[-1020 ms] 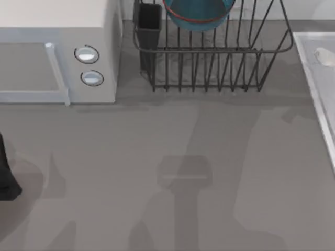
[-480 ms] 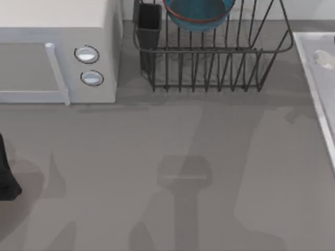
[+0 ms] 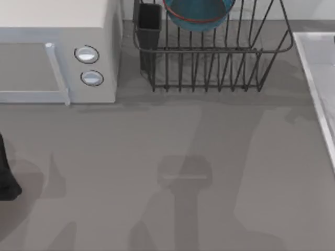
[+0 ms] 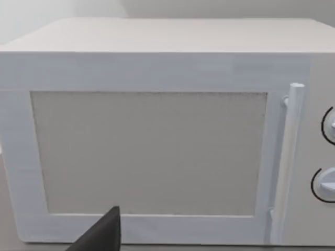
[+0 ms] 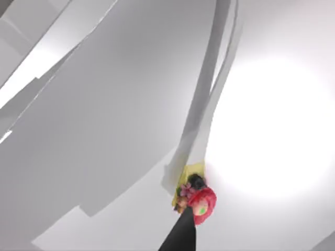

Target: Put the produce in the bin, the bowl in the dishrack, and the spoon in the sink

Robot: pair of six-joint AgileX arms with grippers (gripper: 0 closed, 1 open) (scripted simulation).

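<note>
The blue bowl (image 3: 198, 13) with its reddish rim rests inside the dark wire dishrack (image 3: 214, 57) at the back of the table. The pale sink (image 3: 320, 78) runs along the right edge. Among white surfaces in the right wrist view lies the pale spoon, with its red and yellow decorated handle end close to me. A dark part of my right gripper (image 5: 180, 238) rises just below it. My left arm (image 3: 4, 178) stays parked at the table's left edge, and a dark tip of my left gripper (image 4: 102, 235) faces the microwave door. The bin is out of view.
A white microwave (image 3: 57, 52) with two round knobs (image 3: 87, 54) stands at the back left. A dark utensil cup (image 3: 149, 23) sits at the rack's left corner. Bare grey tabletop (image 3: 172, 172) spreads in front, crossed by arm shadows.
A pale shape in the sink at the top view's right edge slid a little toward the front, then left the picture. Bowl, rack and left arm have not moved.
</note>
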